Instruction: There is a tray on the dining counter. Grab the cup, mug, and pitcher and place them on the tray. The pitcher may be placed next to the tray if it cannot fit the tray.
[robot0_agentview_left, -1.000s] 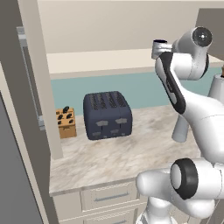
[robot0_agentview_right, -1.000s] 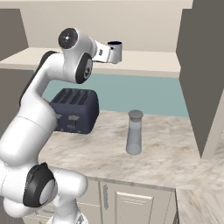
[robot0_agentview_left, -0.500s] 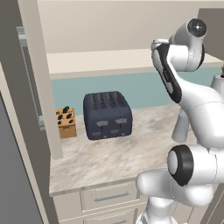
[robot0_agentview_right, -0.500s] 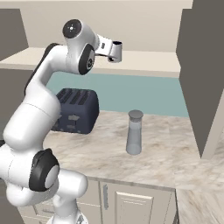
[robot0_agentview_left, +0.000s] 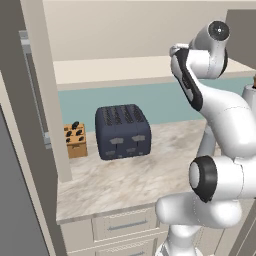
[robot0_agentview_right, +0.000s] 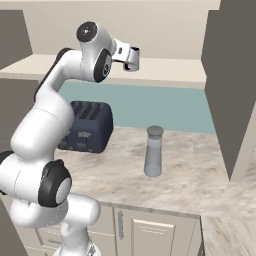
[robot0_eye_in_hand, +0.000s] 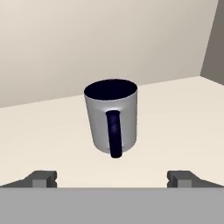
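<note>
My arm has swung round; my wide-open jaws now face the short grey mug with a dark navy handle (robot0_eye_in_hand: 111, 118) on the pale shelf (robot0_eye_in_hand: 39, 131), ready to grasp.

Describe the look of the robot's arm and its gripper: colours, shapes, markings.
The arm is glossy white, built of rounded, bulbous segments. Its joints carry dark grey to black round caps and bands. The gripper is a small white block with a dark end. The fingers are small, dark grey and blocky. No cables or markings are visible.

pitcher (robot0_agentview_right: 153, 158) on counter (robot0_agentview_right: 175, 180), toaster (robot0_agentview_right: 85, 126) to its left
</note>
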